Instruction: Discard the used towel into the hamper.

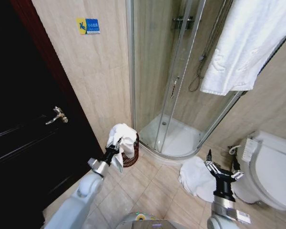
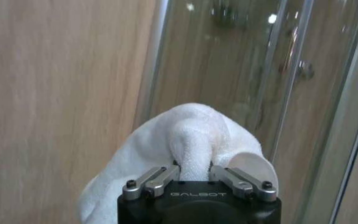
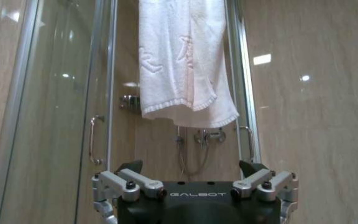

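Observation:
My left gripper is shut on a white used towel, which bunches up right over the dark reddish-brown hamper by the wall and shower corner. The towel hides most of the hamper's opening. In the left wrist view the towel is pinched between the jaws of the left gripper and bulges beyond them. My right gripper stands open and empty, raised above the floor near the toilet. In the right wrist view the right gripper has its fingers wide apart.
A second white towel lies crumpled on the tiled floor by the shower tray. Another towel hangs over the glass shower enclosure. A white toilet is at the right, a dark door at the left.

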{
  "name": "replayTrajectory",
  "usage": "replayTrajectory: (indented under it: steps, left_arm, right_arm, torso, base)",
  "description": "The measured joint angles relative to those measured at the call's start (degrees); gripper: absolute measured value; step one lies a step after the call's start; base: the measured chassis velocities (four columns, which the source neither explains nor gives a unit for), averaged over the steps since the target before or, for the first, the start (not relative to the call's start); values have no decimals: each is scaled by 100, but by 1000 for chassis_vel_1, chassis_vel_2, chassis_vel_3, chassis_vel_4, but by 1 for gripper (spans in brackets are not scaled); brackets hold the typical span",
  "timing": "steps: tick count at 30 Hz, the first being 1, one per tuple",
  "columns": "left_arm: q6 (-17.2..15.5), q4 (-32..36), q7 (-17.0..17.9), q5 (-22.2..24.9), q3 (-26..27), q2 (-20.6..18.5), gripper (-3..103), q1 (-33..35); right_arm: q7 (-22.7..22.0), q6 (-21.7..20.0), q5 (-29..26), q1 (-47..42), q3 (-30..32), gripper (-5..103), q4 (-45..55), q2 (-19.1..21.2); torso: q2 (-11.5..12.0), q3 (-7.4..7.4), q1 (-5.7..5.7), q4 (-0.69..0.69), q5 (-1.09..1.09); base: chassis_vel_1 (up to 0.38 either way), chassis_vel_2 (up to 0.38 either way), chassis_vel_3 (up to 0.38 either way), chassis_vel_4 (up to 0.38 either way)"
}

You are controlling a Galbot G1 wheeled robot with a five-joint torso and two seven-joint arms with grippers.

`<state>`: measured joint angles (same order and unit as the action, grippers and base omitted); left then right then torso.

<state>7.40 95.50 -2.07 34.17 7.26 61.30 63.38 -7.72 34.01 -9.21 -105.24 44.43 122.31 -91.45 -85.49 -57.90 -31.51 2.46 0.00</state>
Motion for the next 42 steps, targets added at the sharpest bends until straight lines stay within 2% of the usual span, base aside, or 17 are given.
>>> replayTrajectory:
  steps: [4, 9, 10, 22, 32, 37, 42]
  left_arm:
    - [124, -913, 21, 84, -566, 205, 10, -833]
    - [168, -1474, 67, 93, -836, 354, 10, -1237]
    - [208, -1788, 104, 94, -961, 431, 10, -1440]
    - [465, -3311, 232, -146, -1249, 920, 10, -2443]
    - [560, -3768, 261, -245, -1273, 1068, 10, -2631]
    - [567, -3835, 296, -301, -1295, 1056, 10, -2670]
    - [581, -4023, 402, -378, -1318, 1099, 10, -2736]
  right_arm:
    - [19, 1, 66, -15, -36, 100, 21, -67]
    - [27, -12, 77, -17, -38, 100, 43, -67]
    - [38, -27, 81, -11, -36, 100, 53, -68]
    - [78, -116, 49, -4, -17, 100, 68, -15]
    - [179, -22, -106, -24, 12, 100, 83, -22]
    - [290, 318, -322, 23, 6, 100, 51, 1]
    - [242, 420, -329, 42, 46, 100, 51, 4]
  torso:
    - [0, 0, 0, -1, 0]
    - [0, 0, 0, -1, 0]
    - [0, 0, 0, -1, 0]
    - [0, 1, 0, -1, 1]
    - [-1, 1, 0, 0, 1]
    - [0, 0, -6, -1, 2]
    - [2, 0, -5, 0, 1]
  base:
    - [0, 0, 0, 0]
    - [0, 0, 0, 0]
    - [0, 0, 0, 0]
    - [0, 0, 0, 0]
    - [-67, 69, 66, -75]
    - [-157, 148, 163, -156]
    - [-55, 47, 46, -46]
